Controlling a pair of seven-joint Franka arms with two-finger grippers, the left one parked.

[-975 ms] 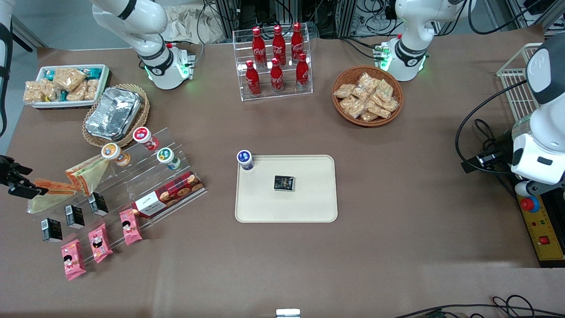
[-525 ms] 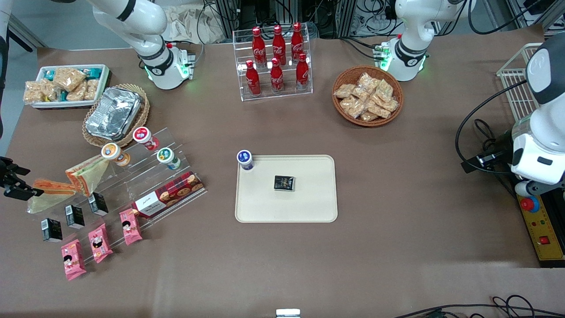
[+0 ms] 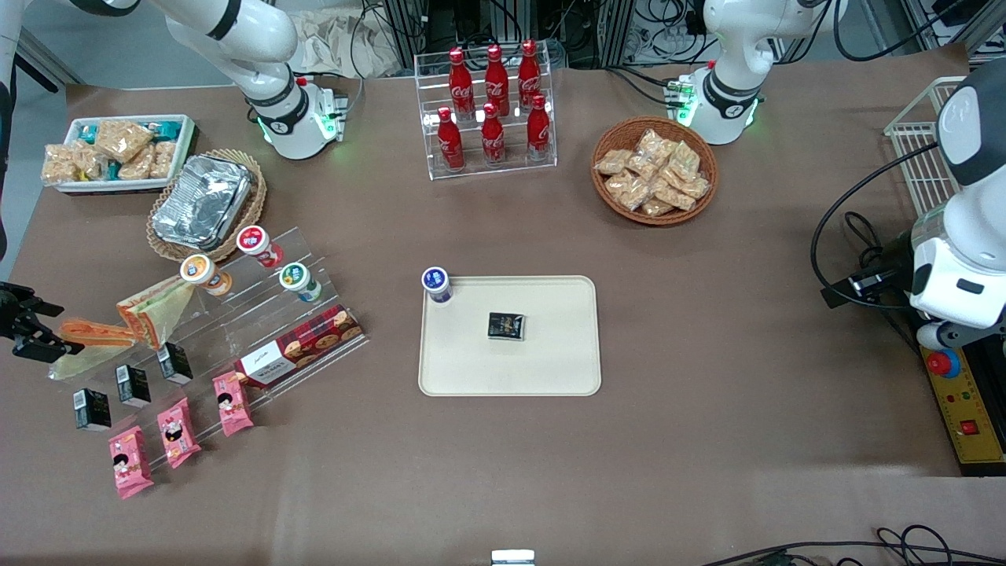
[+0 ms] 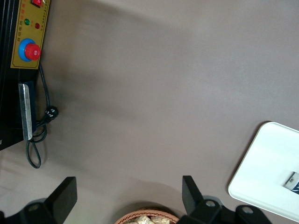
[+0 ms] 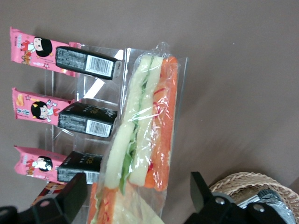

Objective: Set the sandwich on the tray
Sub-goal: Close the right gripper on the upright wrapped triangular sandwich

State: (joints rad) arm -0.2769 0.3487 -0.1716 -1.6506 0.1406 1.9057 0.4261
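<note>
Lowered slightly since a second ago, the gripper (image 3: 35, 334) hovers open-fingered beside the sandwich (image 3: 98, 334), whose slick wrap could slip or snag the second sandwich (image 3: 153, 310) just beside it.

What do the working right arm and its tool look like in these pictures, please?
The right arm is glossy white with rounded links, black joint bands and a green-lit base. Its tool, at the working arm's end of the table beside the sandwich, is matte black with two blocky fingers.
</note>
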